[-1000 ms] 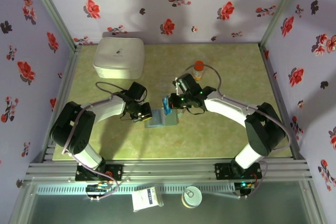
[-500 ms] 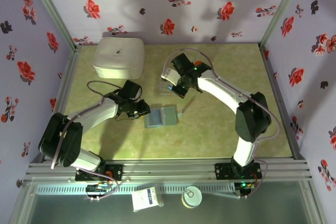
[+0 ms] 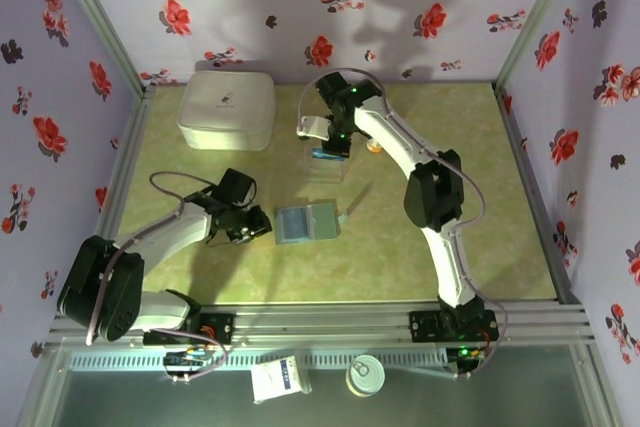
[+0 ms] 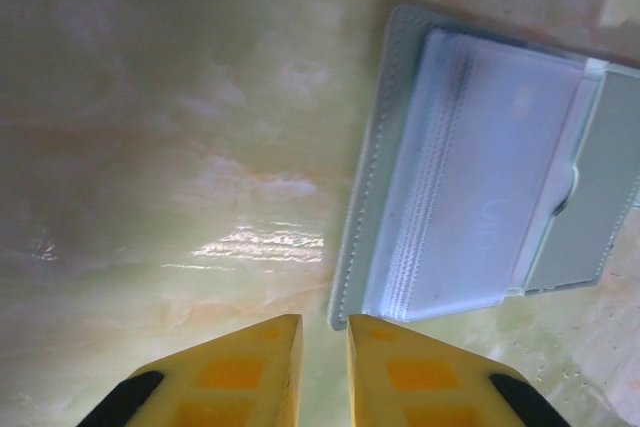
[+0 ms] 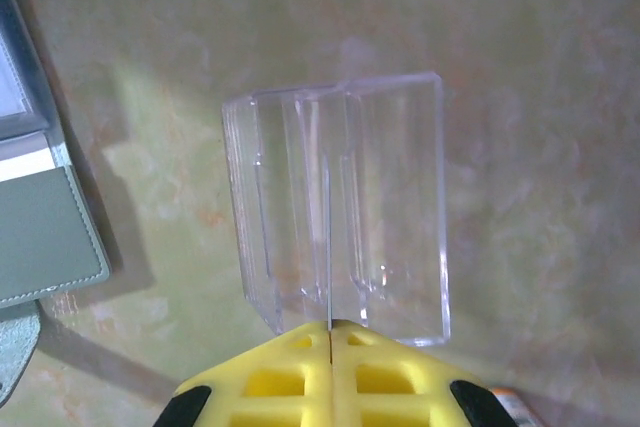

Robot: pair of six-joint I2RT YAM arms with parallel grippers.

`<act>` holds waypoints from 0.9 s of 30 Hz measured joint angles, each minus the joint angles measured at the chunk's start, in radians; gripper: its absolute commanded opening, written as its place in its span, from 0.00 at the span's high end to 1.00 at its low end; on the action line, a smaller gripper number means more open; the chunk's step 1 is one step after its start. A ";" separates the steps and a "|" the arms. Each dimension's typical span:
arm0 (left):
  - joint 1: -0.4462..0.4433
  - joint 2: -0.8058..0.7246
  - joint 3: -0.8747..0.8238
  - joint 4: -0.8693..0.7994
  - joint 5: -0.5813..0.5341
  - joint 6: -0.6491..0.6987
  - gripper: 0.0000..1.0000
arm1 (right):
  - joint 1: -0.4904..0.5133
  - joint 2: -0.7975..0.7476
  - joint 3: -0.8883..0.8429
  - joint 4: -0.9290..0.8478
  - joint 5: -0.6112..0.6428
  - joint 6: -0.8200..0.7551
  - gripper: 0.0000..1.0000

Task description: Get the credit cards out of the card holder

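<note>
Card holder [image 3: 307, 222] lay open and flat mid-tabletop [image 3: 450, 147], long axis left-right. Left hand [image 4: 323, 322] sat just beside its left edge, fingers barely parted, empty; the nearer of the 2. Right hand [image 5: 330, 327] was well apart beyond it, clamped on a blue card [image 3: 321, 154], edge-on over a clear stand [image 5: 390, 207].

I see the table [image 3: 470, 137] from above its near edge; both wrist cameras face down at close range, all sharing the card holder [image 3: 307, 220].
</note>
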State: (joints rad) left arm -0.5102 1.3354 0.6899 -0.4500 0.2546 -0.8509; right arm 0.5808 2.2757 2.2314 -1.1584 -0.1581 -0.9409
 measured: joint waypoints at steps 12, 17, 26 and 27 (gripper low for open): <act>0.000 0.094 0.018 0.031 0.016 -0.007 0.89 | -0.008 0.120 0.148 -0.105 -0.085 -0.071 1.00; 0.000 0.134 0.037 0.045 0.022 -0.006 0.90 | -0.014 0.144 0.150 -0.135 -0.097 -0.080 1.00; 0.000 0.192 0.080 0.058 0.035 -0.006 0.90 | -0.030 0.174 0.150 -0.183 -0.136 -0.080 1.00; 0.000 0.198 0.084 0.058 0.037 -0.006 0.90 | -0.032 0.174 0.150 -0.184 -0.142 -0.080 1.00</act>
State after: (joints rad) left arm -0.5102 1.5330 0.7738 -0.3916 0.2913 -0.8566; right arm 0.5488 2.4493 2.3817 -1.3426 -0.2996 -1.0214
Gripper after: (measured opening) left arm 0.099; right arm 0.050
